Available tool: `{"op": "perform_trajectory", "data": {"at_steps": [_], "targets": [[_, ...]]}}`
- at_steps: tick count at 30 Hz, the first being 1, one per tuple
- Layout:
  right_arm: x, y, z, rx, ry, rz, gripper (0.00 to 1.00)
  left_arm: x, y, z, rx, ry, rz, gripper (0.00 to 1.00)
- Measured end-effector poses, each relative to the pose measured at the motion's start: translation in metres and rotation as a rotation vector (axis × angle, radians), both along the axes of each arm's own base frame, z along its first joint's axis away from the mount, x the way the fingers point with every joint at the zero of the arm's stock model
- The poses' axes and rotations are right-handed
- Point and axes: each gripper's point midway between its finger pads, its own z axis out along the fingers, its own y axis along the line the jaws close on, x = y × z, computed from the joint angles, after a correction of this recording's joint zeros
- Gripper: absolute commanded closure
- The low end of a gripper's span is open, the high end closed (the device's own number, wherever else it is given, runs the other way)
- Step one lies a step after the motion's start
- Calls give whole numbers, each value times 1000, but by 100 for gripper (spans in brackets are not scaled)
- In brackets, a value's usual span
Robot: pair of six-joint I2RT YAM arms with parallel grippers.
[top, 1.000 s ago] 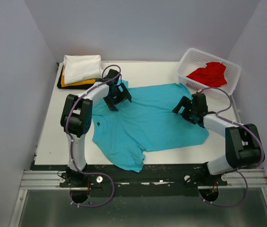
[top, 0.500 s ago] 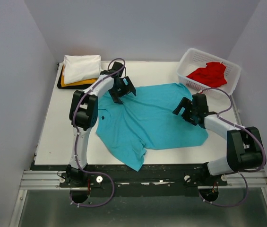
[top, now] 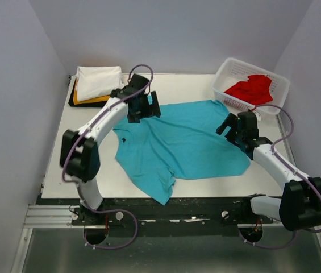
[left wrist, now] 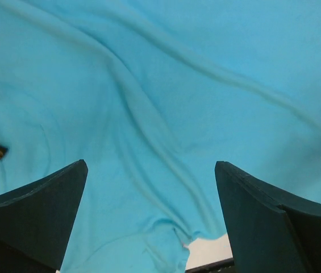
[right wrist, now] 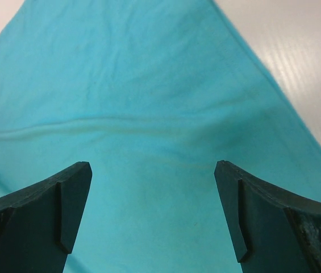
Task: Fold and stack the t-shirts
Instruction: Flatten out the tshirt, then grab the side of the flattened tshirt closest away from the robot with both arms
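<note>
A teal-blue t-shirt point(top: 183, 145) lies spread and wrinkled on the white table point(top: 58, 165). It fills the left wrist view point(left wrist: 166, 102) and the right wrist view point(right wrist: 149, 114). My left gripper point(top: 143, 108) hovers open and empty over the shirt's far left part. My right gripper point(top: 235, 128) hovers open and empty over the shirt's right edge. A red t-shirt point(top: 252, 89) lies in the white basket point(top: 224, 73). A folded white t-shirt point(top: 98, 81) tops a stack with a yellow-orange shirt point(top: 89, 99) and a black shirt point(top: 71, 100) at the far left.
The basket stands at the far right corner. Grey walls close in the table on three sides. A black rail point(top: 171, 205) runs along the near edge, where the shirt's lower corner point(top: 160, 196) hangs over.
The left arm has swung its elbow out to the left, and its gripper has moved a little further back. The shirt's left side has bunched inward. The right gripper has shifted slightly right.
</note>
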Motion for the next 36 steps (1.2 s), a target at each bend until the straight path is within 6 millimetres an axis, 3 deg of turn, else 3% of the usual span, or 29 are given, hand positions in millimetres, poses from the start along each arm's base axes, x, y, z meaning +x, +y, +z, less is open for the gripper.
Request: {"op": "perform_trajectory", "data": {"at_steps": [1, 5, 6, 9, 12, 15, 21, 25, 29, 36], "targets": [[-1, -4, 4, -10, -9, -17, 0, -19, 1, 6, 5, -12, -18, 1], [-8, -14, 7, -46, -1, -59, 0, -133, -7, 25, -13, -96, -159, 2], [-10, -16, 6, -51, 6, -63, 0, -170, -16, 24, -20, -112, -226, 2], [-14, -18, 3, -62, 27, -67, 0, -234, -25, 6, -4, -94, -351, 3], [-16, -19, -1, -67, 43, -67, 0, -289, -25, -29, 74, -12, -454, 9], [-18, -19, -8, -73, 69, -65, 0, -326, -30, -49, 126, 47, -542, 15], [-20, -19, -14, -78, 93, -64, 0, -343, -59, -68, 134, 70, -619, 32], [-19, -19, -14, -78, 92, -64, 0, -353, -70, -83, 169, 102, -650, 37], [-20, -19, -16, -78, 96, -64, 0, -363, -72, -100, 238, 145, -665, 47], [-20, -19, -17, -79, 100, -64, 0, -361, -64, -116, 345, 170, -607, 51]]}}
